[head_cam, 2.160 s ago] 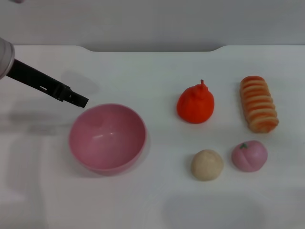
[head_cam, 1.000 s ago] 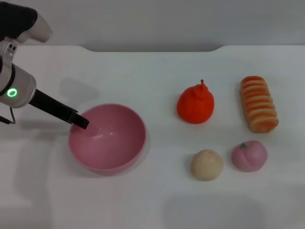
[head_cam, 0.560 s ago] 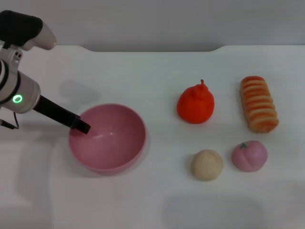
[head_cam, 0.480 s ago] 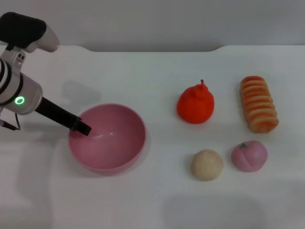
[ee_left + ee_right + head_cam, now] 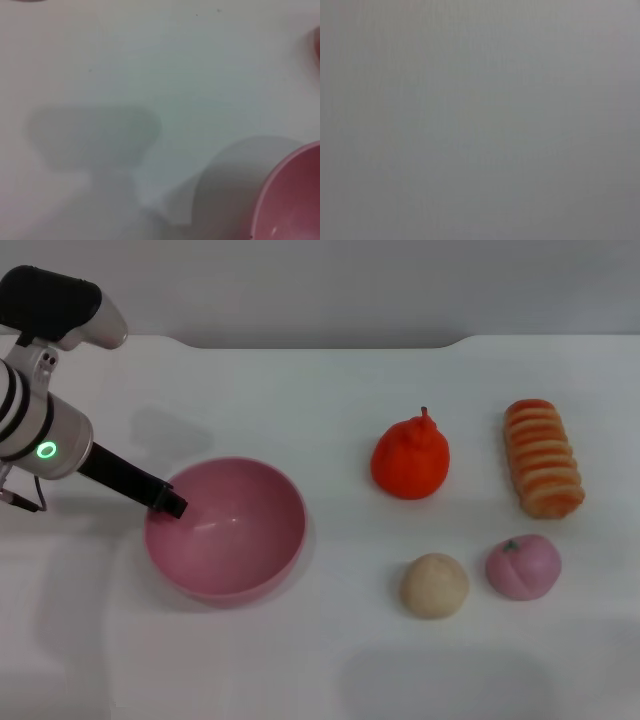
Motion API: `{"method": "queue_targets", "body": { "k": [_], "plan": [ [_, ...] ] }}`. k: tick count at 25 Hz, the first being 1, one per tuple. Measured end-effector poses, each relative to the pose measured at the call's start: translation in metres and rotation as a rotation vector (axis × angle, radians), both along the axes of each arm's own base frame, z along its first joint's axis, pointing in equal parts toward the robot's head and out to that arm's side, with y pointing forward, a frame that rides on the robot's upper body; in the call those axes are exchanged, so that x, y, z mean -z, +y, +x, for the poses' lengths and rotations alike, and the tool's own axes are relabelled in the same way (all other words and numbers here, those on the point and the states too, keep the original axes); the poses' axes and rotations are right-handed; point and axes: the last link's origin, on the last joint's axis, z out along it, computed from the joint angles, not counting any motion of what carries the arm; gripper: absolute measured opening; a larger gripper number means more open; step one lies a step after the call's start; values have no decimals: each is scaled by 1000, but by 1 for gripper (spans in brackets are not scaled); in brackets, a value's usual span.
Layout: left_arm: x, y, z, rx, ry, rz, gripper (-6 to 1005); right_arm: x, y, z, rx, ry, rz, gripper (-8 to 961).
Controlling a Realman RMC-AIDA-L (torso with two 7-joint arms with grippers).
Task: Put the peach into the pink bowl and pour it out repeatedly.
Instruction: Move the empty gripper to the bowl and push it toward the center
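Observation:
The pink bowl (image 5: pixel 250 540) stands upright and empty on the white table, left of centre. My left gripper (image 5: pixel 172 505) reaches in from the left, and its dark tip is at the bowl's left rim. The bowl's rim also shows in the left wrist view (image 5: pixel 295 200). The peach (image 5: pixel 523 566), pale pink with a small green stem spot, lies on the table at the front right, far from the bowl. My right gripper is out of view; the right wrist view shows only plain grey.
An orange-red pear (image 5: pixel 410 459) stands right of centre. A beige ball (image 5: pixel 434 585) lies just left of the peach. A striped bread roll (image 5: pixel 543 457) lies at the far right. The table's far edge (image 5: pixel 320 340) runs across the back.
My left arm has come further into view and its gripper tip has dropped from behind the bowl to the bowl's left rim. The fruits and the bowl have not moved.

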Motion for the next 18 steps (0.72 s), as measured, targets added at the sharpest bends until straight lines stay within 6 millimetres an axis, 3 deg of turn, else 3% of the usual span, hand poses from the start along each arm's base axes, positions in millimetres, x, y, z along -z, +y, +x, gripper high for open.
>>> {"method": "queue_targets", "body": {
  "k": [2,6,13,18],
  "plan": [
    [0,0,0,1,1,1,448,0,0,0,1,0,0,428],
    [0,0,0,6,3,0,238,0,0,1,3,0,0,427],
    [-1,1,0,9,4,3,73,0,0,1,-1,8,0,427],
    [-1,3,0,16,3,19,57,-8,0,-10,-170,165,-68,426]
  ]
}}
